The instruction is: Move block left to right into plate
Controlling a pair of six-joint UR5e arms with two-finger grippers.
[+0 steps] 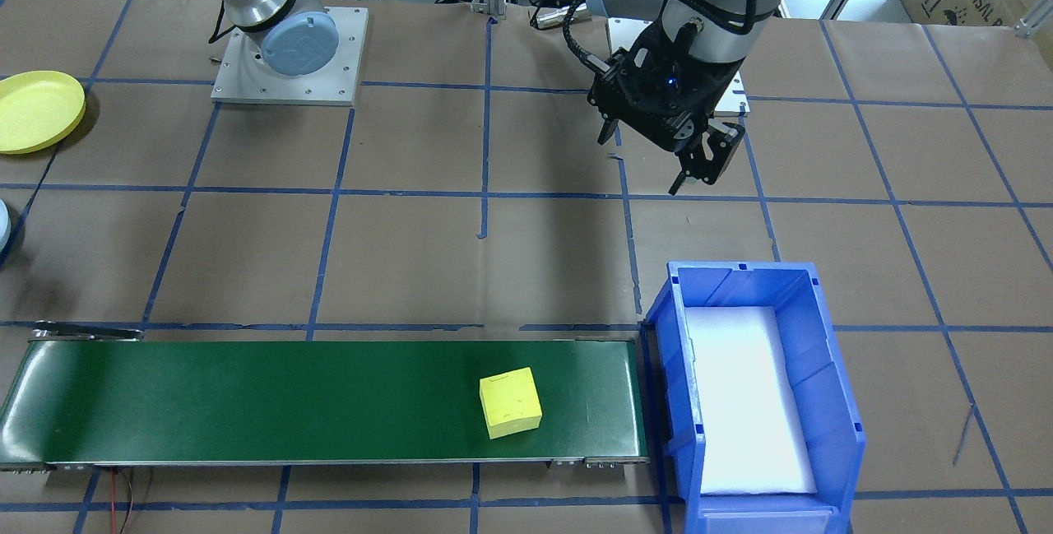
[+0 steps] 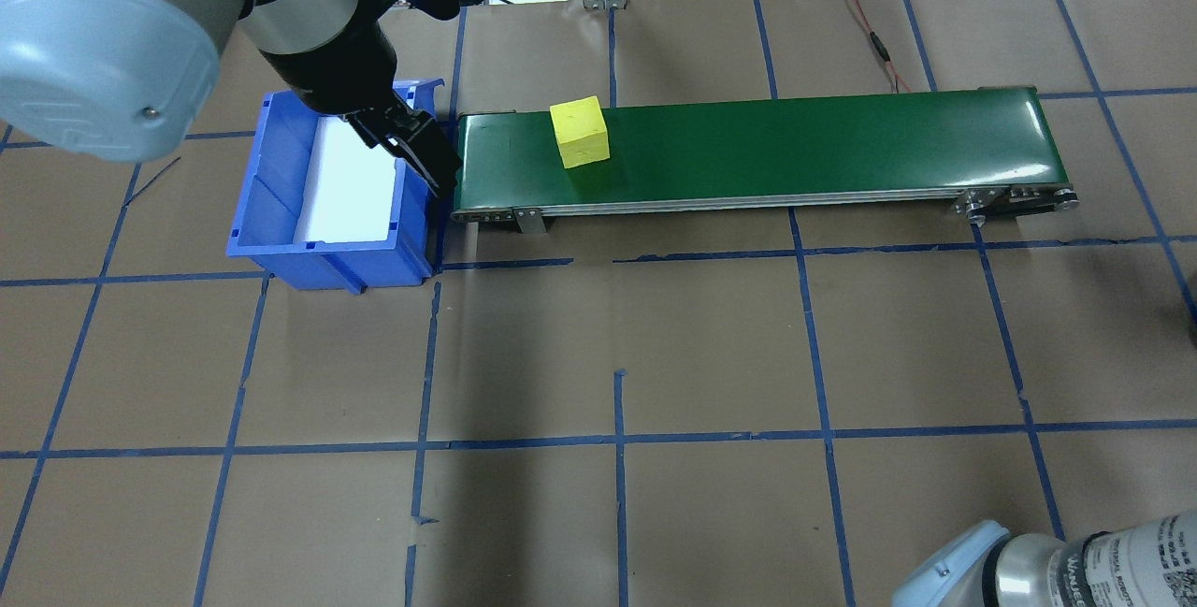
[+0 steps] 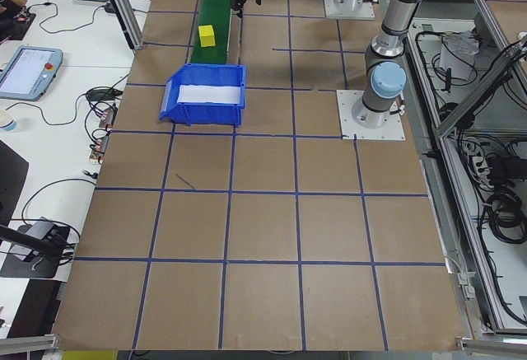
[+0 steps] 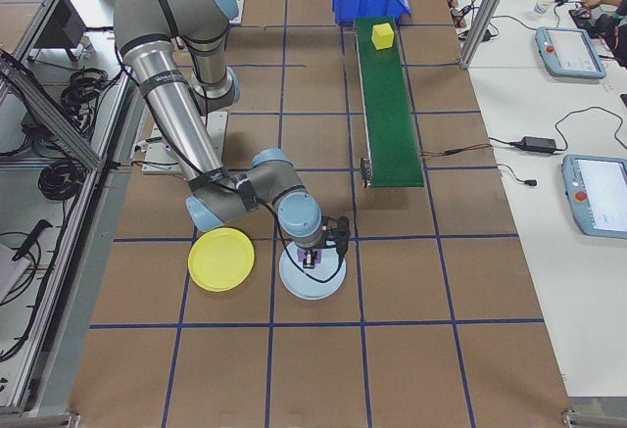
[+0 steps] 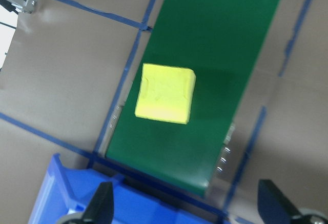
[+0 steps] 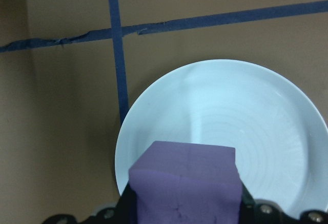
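A yellow foam block (image 1: 510, 402) (image 2: 580, 132) (image 5: 165, 93) lies on the green conveyor belt (image 1: 247, 402) near its bin end. My left gripper (image 1: 646, 157) (image 5: 187, 208) hangs open and empty above the table, beside the belt's end. The yellow plate (image 1: 37, 110) (image 4: 221, 259) rests on the table at the other end. Right next to it, my right gripper (image 4: 315, 255) is shut on a purple block (image 6: 184, 180), held just over a pale blue plate (image 6: 220, 126) (image 4: 312, 276).
A blue bin (image 1: 827, 402) (image 2: 271, 214) with a white foam pad inside stands at the belt's end, well below the left gripper. Brown paper with blue tape lines covers the table. The right arm's base plate (image 1: 288, 65) sits behind.
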